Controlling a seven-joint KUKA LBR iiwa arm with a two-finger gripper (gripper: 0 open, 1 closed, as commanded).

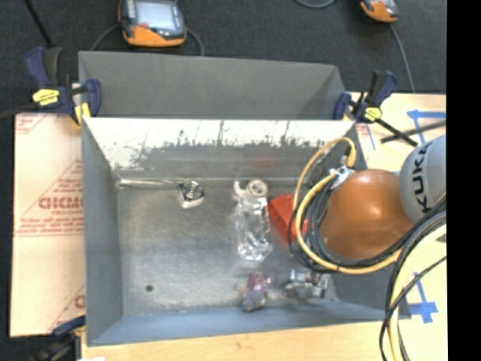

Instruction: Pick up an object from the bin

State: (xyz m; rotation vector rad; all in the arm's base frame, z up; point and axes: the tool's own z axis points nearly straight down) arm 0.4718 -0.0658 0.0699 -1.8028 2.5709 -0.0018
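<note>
Camera view, for your record: gripper [307,286] low at front right of the bin [150,262]; you cannot tell its grip state. Purple lump [255,288] just beside it; clear bottle [253,228] and red piece [282,213] behind.

In the bin [150,254], a bottle [253,226] lies mid-frame, a small metal fitting [192,192] to its upper left and a block [280,210] just right. Below the bottle, a small lump [255,288] lies beside the gripper [307,286].
</note>
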